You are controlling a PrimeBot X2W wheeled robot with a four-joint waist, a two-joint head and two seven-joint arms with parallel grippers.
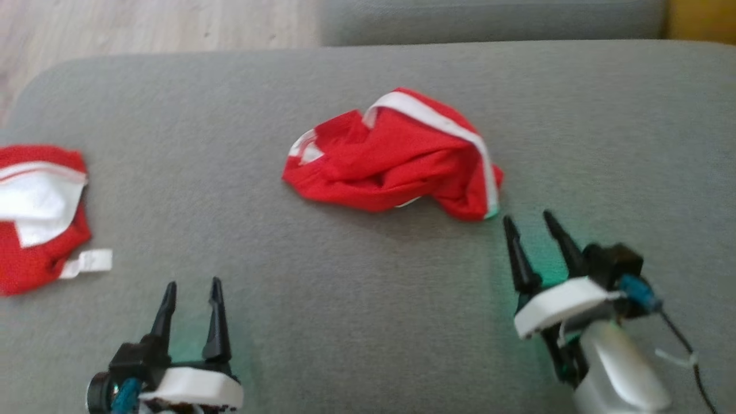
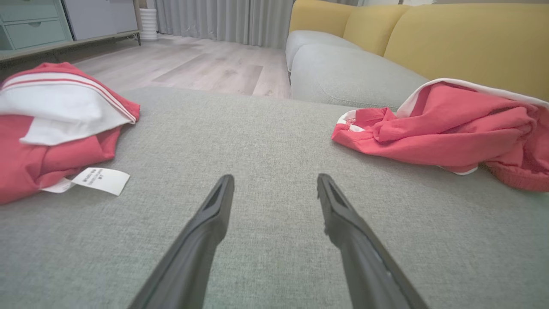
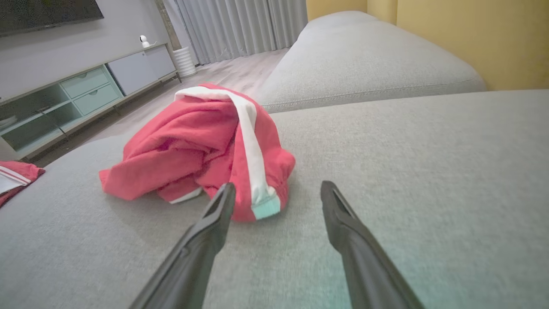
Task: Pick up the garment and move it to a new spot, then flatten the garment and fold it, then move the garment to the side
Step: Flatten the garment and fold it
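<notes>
A crumpled red garment [image 1: 397, 158] with a white stripe lies bunched in the middle of the grey sofa cushion [image 1: 356, 299]; it also shows as a garment [image 3: 201, 150] in the right wrist view and a garment [image 2: 450, 128] at the right of the left wrist view. My right gripper [image 1: 529, 221] stands open just below the heap's right corner, its left fingertip [image 3: 225, 193] almost at the cloth, nothing held. My left gripper [image 1: 192, 284] is open at the lower left over bare cushion, well clear of the heap.
A second red and white garment [image 1: 37, 218] with a white label [image 2: 101, 180] lies at the cushion's left edge. Another grey cushion [image 1: 489, 20] and a yellow backrest [image 2: 450, 38] lie beyond. Wooden floor [image 2: 201, 64] and a cabinet [image 3: 81, 86] are off the far side.
</notes>
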